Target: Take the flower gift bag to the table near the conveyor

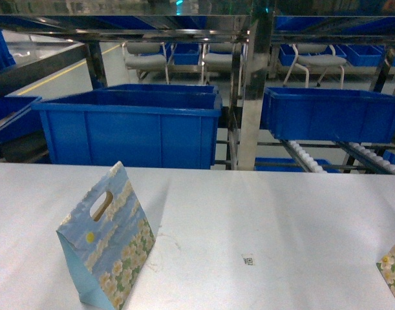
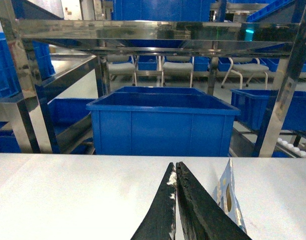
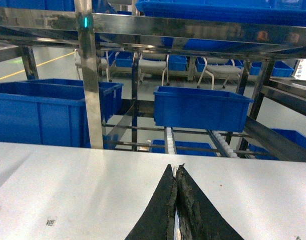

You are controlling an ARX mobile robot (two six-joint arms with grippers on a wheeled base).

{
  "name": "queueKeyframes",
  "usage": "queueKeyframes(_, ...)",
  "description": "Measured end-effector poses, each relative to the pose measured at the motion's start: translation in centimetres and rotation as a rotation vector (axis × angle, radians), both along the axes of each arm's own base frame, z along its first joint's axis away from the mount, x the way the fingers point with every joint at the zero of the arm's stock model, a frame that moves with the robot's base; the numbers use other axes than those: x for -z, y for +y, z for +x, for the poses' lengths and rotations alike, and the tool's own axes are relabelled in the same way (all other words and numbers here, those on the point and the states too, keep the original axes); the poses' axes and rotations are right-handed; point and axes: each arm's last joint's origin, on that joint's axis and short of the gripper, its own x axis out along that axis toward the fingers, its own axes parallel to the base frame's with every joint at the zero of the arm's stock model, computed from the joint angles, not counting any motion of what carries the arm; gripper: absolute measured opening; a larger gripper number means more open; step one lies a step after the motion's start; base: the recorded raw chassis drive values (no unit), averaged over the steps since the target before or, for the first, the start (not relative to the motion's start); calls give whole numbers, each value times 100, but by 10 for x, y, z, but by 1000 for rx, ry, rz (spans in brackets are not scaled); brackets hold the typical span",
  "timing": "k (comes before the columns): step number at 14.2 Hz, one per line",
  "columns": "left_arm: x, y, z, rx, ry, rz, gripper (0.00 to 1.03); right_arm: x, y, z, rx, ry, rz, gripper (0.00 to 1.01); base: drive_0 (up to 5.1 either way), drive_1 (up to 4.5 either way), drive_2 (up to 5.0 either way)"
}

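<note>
The left gripper and right gripper are both pinched together, holding nothing. Just right of the left one stands the flower gift bag, upright on the table, perhaps touching. Behind runs the conveyor.

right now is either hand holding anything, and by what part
Nothing is held. Both the left hand and right hand are shut on nothing, and the flower gift bag stands free on the table.

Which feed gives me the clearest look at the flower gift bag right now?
The head view: the flower gift bag stands upright on the table, its printed face and handle visible. The left wrist view catches only an edge-on sliver beside the shut fingers. The right wrist view shows just a thin sliver of a flower gift bag behind the shut fingers.
</note>
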Motion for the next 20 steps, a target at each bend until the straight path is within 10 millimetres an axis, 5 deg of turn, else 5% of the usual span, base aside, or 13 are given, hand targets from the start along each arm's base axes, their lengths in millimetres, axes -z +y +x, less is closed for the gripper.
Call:
queueKeyframes(12,10,0,-18,0,0,1,2,3,0,-11,-1,12,0,2,0,0,0)
queueKeyframes(13,10,0,-18,0,0,0,9,3,0,-11,-1,12,0,5,0,0,0)
queueKeyframes(14,10,0,-18,0,0,0,25,3,0,-11,-1,12,0,21,0,0,0)
queueKeyframes(20,10,0,-18,0,0,0,47,3,0,-11,-1,12,0,43,0,0,0)
